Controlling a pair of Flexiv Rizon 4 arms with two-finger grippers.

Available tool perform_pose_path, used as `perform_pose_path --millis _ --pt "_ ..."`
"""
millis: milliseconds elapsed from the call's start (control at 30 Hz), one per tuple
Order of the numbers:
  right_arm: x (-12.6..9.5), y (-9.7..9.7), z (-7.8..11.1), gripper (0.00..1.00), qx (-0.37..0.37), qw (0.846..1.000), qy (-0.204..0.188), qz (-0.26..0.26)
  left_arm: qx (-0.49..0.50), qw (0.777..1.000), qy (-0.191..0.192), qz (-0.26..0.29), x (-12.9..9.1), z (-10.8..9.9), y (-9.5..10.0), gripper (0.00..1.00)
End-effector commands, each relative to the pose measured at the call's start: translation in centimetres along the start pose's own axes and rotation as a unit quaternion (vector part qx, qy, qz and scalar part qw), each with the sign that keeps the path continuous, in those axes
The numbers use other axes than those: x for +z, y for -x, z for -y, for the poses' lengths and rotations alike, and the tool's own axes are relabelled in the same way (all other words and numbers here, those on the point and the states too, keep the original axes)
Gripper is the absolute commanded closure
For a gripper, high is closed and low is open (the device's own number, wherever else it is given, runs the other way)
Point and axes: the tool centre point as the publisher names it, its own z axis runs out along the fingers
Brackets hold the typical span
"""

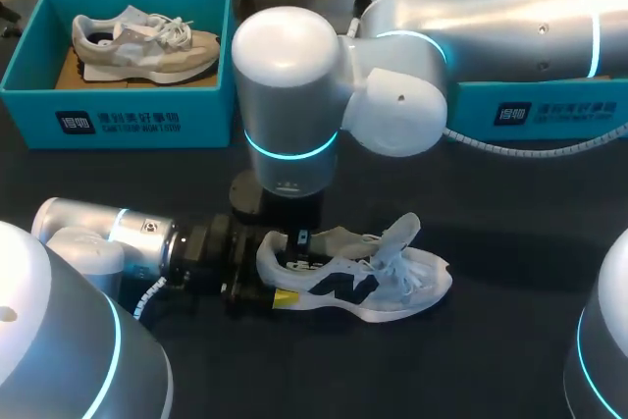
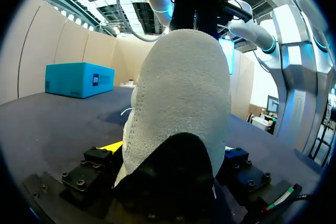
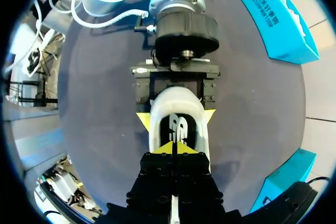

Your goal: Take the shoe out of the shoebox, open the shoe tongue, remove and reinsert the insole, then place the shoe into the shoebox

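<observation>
Both busy: left gripper (image 3: 176, 118) clamps shoe (image 1: 383, 277) heel; right gripper (image 3: 173, 149) closed inside.

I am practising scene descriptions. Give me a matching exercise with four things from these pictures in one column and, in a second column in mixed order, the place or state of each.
Things:
1. white and black shoe
2. beige shoe
3. left gripper
4. right gripper

Places or states:
A. inside the teal shoebox at the far left
B. shut on a heel, one yellow tip on each side
C. on the dark table, outside any box
D. pointing down over a shoe's opening, tips together

Pairs: 1-C, 2-A, 3-B, 4-D
</observation>
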Motion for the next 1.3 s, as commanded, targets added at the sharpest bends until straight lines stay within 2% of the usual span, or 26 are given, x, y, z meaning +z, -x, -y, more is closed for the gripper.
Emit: perform_pose_path --millis 33,433,667,1267,1300 --pt "1.6 0.3 0.7 1.00 0.006 1.000 0.009 -0.011 0.000 1.000 0.001 0.002 -0.1 -0.2 -0.1 1.00" --pt "4.0 0.2 0.9 1.00 0.007 1.000 0.006 -0.022 0.000 1.000 0.001 0.002 -0.1 -0.2 -0.1 1.00" --pt "5.5 -0.2 2.9 1.00 0.038 0.999 0.002 -0.029 0.000 1.000 0.001 0.002 -0.1 -0.2 -0.1 1.00" --pt "4.6 -0.1 6.0 1.00 0.069 0.998 0.005 -0.016 0.000 1.000 0.001 0.002 -0.1 -0.2 -0.1 1.00" --pt "4.7 0.0 6.0 0.88 0.069 0.997 0.005 -0.015 0.000 1.000 0.001 0.002 -0.1 -0.2 -0.1 1.00"
